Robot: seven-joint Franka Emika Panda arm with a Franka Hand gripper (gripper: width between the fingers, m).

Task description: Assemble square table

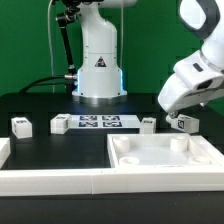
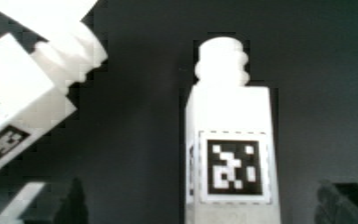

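Note:
The square tabletop [image 1: 165, 160], a white slab with a raised rim, lies at the front on the exterior view's right. One white tagged leg [image 1: 185, 124] lies on the black table just behind it. My gripper [image 1: 178, 116] hangs over that leg. In the wrist view the leg [image 2: 229, 130] lies lengthwise between my two dark fingertips [image 2: 51, 203], and my gripper [image 2: 197, 205] is open, with a gap on each side of the leg. A second leg [image 1: 147, 124] lies close by and also shows in the wrist view [image 2: 34, 80].
Two more legs [image 1: 20, 125] [image 1: 59, 124] lie at the exterior view's left. The marker board [image 1: 97, 123] lies in front of the robot base [image 1: 98, 70]. A long white barrier rail [image 1: 50, 180] runs along the front.

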